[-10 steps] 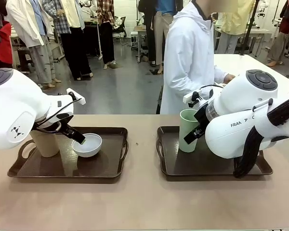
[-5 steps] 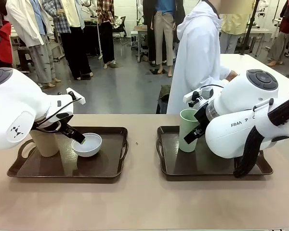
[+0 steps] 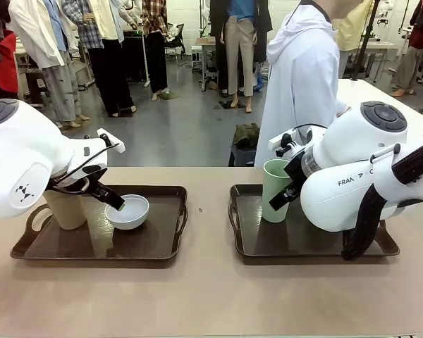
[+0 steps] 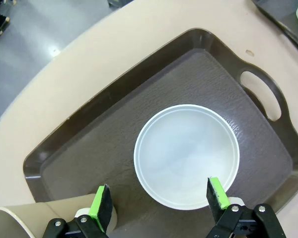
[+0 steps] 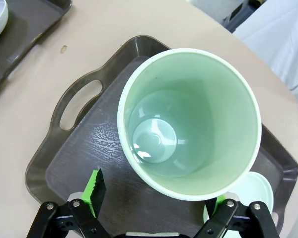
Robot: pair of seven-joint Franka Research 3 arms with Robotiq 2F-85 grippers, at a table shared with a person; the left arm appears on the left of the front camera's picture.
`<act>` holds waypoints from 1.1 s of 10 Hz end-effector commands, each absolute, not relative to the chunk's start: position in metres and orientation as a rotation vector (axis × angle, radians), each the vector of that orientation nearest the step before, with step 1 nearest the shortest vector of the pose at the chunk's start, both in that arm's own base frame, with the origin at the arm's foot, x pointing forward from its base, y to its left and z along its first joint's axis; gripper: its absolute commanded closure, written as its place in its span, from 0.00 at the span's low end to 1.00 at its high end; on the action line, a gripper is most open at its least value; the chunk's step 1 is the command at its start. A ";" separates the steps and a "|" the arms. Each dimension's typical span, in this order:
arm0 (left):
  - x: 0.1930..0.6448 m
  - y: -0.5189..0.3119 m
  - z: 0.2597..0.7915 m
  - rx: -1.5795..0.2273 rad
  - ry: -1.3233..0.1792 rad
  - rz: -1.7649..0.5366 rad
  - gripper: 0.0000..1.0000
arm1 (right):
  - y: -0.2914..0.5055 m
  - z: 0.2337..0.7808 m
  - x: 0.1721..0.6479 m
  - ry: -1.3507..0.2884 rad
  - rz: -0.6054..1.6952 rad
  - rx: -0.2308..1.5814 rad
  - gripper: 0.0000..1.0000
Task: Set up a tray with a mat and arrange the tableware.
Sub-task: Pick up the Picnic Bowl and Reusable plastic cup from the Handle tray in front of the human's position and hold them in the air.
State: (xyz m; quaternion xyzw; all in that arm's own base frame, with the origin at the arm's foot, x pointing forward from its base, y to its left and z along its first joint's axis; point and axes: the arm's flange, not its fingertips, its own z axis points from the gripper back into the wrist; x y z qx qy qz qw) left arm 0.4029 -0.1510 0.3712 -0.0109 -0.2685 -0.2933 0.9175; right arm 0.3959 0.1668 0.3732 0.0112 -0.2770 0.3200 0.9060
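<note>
**Step in hand.** We judge this to be the arranging step. Both trays carry a textured dark mat [image 4: 188, 84] and tableware already sits on each.

**Left gripper** [image 4: 159, 198]. It is spread wide and holds nothing. The white bowl [image 4: 186, 153] sits directly below it on the left tray [image 4: 114, 94], with one green pad over its rim and the other outside it. The tan cup [image 4: 10, 223] stands just outside one finger.

**Right gripper** [image 5: 156, 196]. It is also spread wide and clamps nothing. The pale green cup [image 5: 188, 119] stands upright straight ahead of it, mouth towards the wrist, on the right tray [image 5: 39, 163]. The pale green bowl [image 5: 251, 191] lies close beside one finger, just past the cup.

**Next move.** We cannot tell whether a grasp or a retreat is due.
- For a grasp, the left gripper must descend with the bowl's rim between the pads.
- For a grasp, the right gripper must close on the cup wall without nudging the neighbouring bowl.
- For a retreat, each gripper must lift straight away from its tray.

**View comparison.**
- The front view gives both trays side by side on the worktop [image 3: 211, 296], and confirms that both cups stand upright.
- In the front view the right arm covers the area where the pale green bowl sits. The right wrist view supplies it.
- The wrist views also supply the clearance between pads and tableware.
</note>
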 end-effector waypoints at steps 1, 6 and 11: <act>0.403 -0.151 0.371 -0.022 -0.552 -0.603 0.00 | 0.167 0.373 0.396 -0.572 0.661 0.023 0.00; 0.357 -0.143 0.404 -0.033 -0.505 -0.519 0.00 | 0.150 0.406 0.335 -0.504 0.527 -0.020 0.00; 0.268 -0.145 0.457 -0.148 -0.303 -0.460 0.00 | 0.110 0.417 0.236 -0.381 0.428 -0.039 0.00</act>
